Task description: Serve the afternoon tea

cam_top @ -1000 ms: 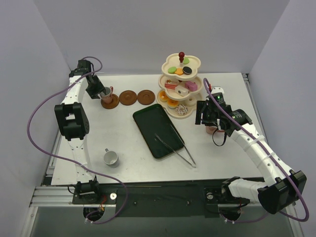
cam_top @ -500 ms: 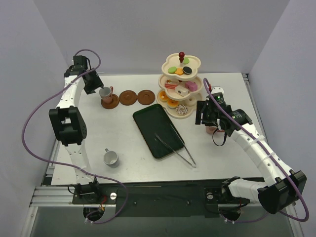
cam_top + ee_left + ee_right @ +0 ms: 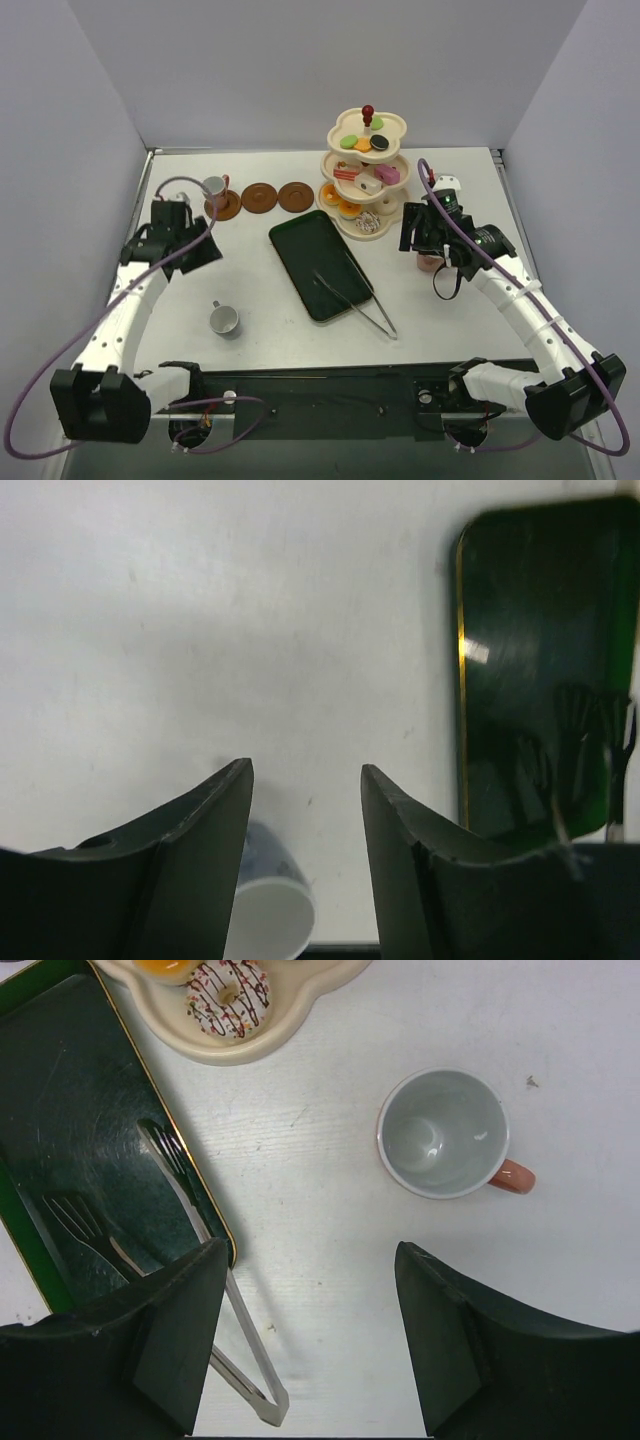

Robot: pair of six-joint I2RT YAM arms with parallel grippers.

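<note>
Swung back across the counter (image 3: 260, 300) with the left hand (image 3: 306, 768) apart and empty, toward the loose cup (image 3: 224, 320). Held the right hand (image 3: 310, 1248) apart above the third cup (image 3: 443, 1132). Left the far-left saucer (image 3: 226, 210) bearing the first cup (image 3: 214, 186).

Glossy tray (image 3: 60, 1090), shiny metal tongs (image 3: 190, 1195), smooth glazed cup (image 3: 440, 1130), matt table (image 3: 330, 1210).

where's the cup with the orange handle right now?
Right wrist view: the empty cup with the orange handle stands upright on the white table, right of the cream stand's bottom tier, ahead of the open right gripper.
</note>
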